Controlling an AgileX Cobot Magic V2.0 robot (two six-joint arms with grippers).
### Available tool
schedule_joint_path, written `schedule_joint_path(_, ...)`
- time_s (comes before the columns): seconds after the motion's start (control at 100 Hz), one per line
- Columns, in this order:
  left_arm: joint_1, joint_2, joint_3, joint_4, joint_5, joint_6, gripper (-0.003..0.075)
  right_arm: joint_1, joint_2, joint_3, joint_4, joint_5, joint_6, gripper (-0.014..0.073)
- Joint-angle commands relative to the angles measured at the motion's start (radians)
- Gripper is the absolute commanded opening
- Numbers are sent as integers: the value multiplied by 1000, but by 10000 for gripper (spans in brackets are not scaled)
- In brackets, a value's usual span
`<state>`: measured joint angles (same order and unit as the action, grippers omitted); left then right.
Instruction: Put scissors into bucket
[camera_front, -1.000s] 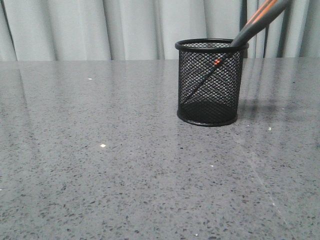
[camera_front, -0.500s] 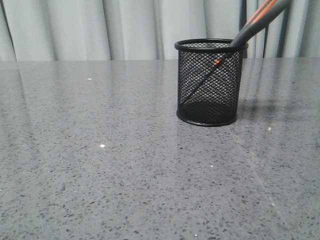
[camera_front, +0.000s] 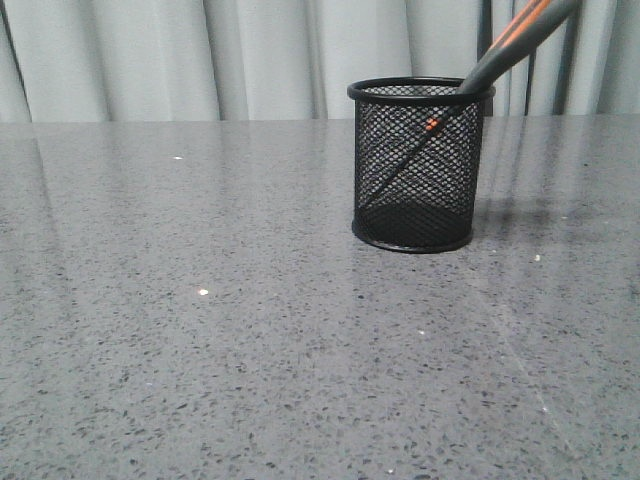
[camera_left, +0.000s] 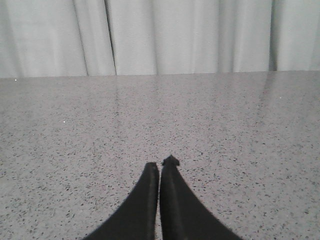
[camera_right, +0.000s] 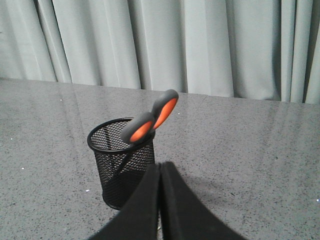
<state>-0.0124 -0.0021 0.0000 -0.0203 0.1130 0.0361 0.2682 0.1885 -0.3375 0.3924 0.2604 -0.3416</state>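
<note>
Scissors (camera_right: 150, 120) are leaning blades-down inside bucket (camera_right: 122, 165) just ahead of right end effector (camera_right: 160, 167), both end effectors (camera_left: 160, 165) sitting pressed together, empty; placement looking done, only retreat remaining.

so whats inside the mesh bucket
The scissors stand inside the bucket, blades down and leaning, handles poking over the rim. Through the mesh nothing else shows; the blade tips are hard to make out.

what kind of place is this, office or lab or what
Probably a lab or test setup, not a lived-in office: a bare grey speckled stone table, plain pale curtains closing off the background, and just one mesh bucket holding scissors.
</note>
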Motion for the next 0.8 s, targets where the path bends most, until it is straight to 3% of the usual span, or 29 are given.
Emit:
schedule_joint_path(0.0,2,-28,40,-13,-75,1,-20,-7,8,-27,9,-74,-1,-55)
schedule_joint_path(0.79,2,-28,40,-13,-75,1,-20,-7,8,-24,-18,-74,-1,-55)
